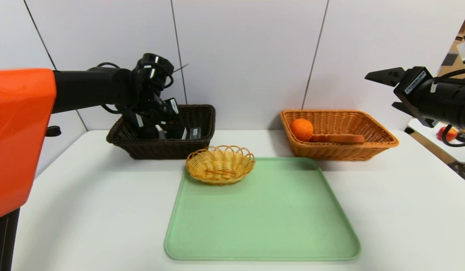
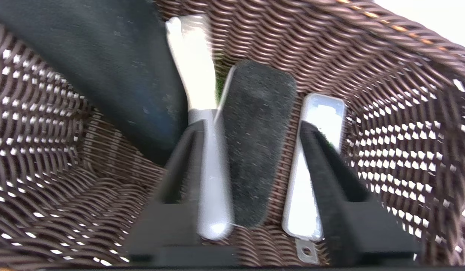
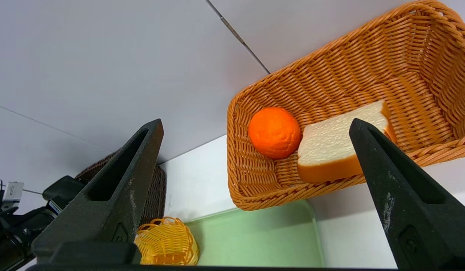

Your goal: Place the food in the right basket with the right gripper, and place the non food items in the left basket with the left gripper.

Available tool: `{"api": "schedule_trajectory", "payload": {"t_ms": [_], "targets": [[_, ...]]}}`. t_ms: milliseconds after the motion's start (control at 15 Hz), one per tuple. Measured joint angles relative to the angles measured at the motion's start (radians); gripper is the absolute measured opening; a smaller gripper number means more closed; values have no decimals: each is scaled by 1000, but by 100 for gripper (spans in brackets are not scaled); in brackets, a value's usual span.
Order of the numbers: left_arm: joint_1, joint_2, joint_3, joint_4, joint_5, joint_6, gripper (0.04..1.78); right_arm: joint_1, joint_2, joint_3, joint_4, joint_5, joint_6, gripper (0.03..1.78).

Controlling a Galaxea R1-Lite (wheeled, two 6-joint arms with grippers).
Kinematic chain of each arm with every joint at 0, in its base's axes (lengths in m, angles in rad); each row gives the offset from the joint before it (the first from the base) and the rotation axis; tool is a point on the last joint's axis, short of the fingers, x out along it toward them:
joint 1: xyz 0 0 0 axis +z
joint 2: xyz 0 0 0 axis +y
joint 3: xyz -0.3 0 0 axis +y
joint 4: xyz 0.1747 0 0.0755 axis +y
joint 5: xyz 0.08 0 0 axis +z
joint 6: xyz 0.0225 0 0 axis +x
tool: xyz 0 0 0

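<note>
The left gripper (image 1: 157, 130) reaches down into the left basket (image 1: 161, 150), a dark brown wicker one at the back left. In the left wrist view this gripper (image 2: 251, 126) is open above the basket floor (image 2: 386, 75). On that floor lie the non food items: a black pouch (image 2: 104, 64), a grey-handled peeler (image 2: 210, 169) against one finger, a dark grey case (image 2: 259, 143) and a white oblong case (image 2: 304, 203). The right basket (image 1: 341, 150) holds the food, an orange (image 1: 302, 128) and a bread slice (image 1: 341, 138). The right gripper (image 1: 383, 90) hangs open and empty, high at the far right (image 3: 255, 122).
A small round yellow basket (image 1: 220, 164) stands on the far left corner of a green tray (image 1: 262, 214) in the middle of the white table (image 1: 85, 207). A reddish round thing (image 1: 447, 132) lies beyond the table's right edge. White wall panels stand behind the baskets.
</note>
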Motion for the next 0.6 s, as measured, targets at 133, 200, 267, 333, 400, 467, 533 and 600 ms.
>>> {"api": "schedule_trajectory", "payload": {"t_ms": [133, 200, 267, 333, 400, 467, 533, 600], "targets": [[1, -1, -1, 0, 1, 0, 111, 0, -1, 0, 0, 0, -1, 171], [1, -11, -1, 1, 3, 0, 119, 0, -2, -2, 0, 0, -3, 171], [1, -32, -1, 1, 2, 1, 125, 0, -5, -10, 5, 0, -10, 171], [0, -67, 0, 2, 0, 5, 131, -4, -8, -17, 14, 0, -29, 171], [-1, -117, 1, 2, -6, 24, 136, -16, -11, -22, 29, 0, -69, 171], [-1, -173, 7, 2, -19, 61, 140, -31, -14, -25, 47, 1, -127, 171], [-2, -243, 22, 3, -42, 122, 144, -56, -18, -26, 74, 4, -220, 171], [-2, -324, 50, 3, -73, 202, 147, -90, -23, -26, 103, 11, -315, 171]]}}
